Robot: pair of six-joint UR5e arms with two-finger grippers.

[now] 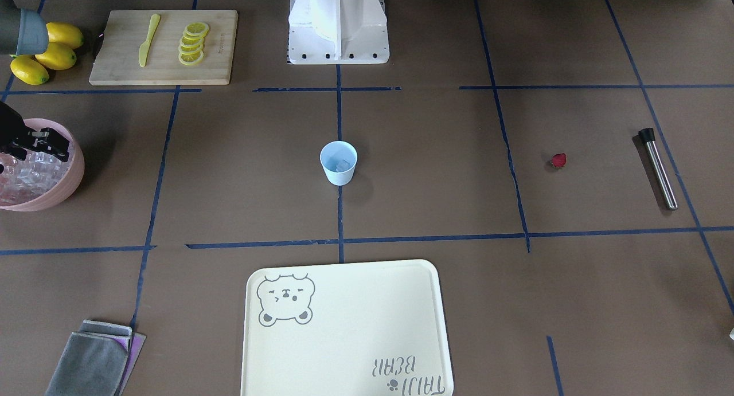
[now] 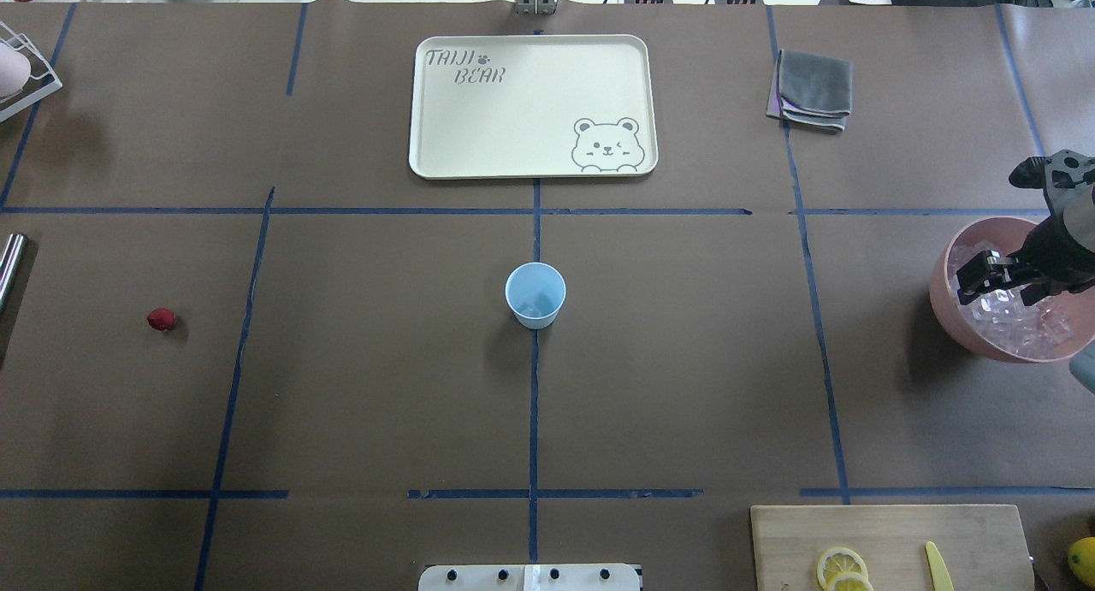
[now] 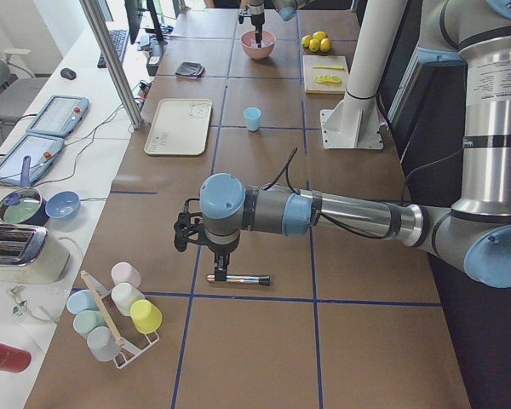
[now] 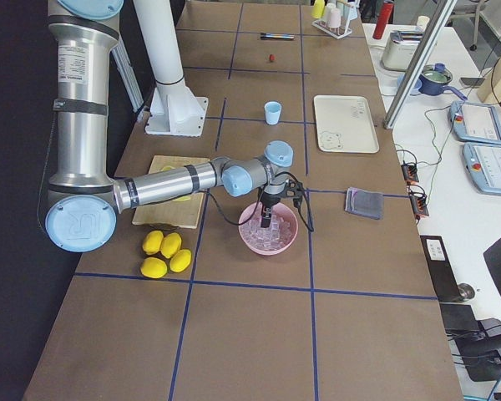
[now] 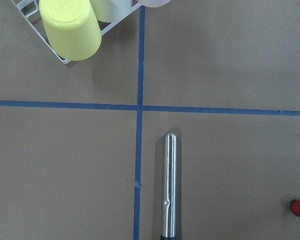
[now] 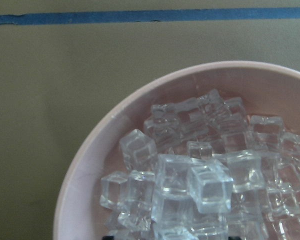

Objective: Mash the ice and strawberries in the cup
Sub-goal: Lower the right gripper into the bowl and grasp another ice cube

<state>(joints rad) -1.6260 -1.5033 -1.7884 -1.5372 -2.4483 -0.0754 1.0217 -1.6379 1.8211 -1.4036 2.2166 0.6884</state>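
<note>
The pale blue cup (image 1: pixel 338 163) (image 2: pixel 535 294) stands upright at the table's middle with one clear ice cube (image 1: pixel 342 165) inside. More ice (image 6: pixel 200 180) fills the pink bowl (image 2: pixel 949 304). My right gripper (image 2: pixel 992 279) hangs open just above that ice, holding nothing. The strawberry (image 1: pixel 558 160) (image 2: pixel 161 319) lies alone on the table, and it also shows in the left wrist view (image 5: pixel 299 207). My left gripper (image 3: pixel 221 271) hovers over a steel muddler (image 5: pixel 169 185). It shows only in the left side view, so I cannot tell if it is open or shut.
A cream tray (image 2: pixel 530 103) lies beyond the cup. A folded grey cloth (image 2: pixel 814 86) is near it. A cutting board (image 1: pixel 163 46) with lemon slices and a yellow knife, and whole lemons (image 1: pixel 46 55), sit near the bowl. A rack of cups (image 5: pixel 70 30) is by the muddler.
</note>
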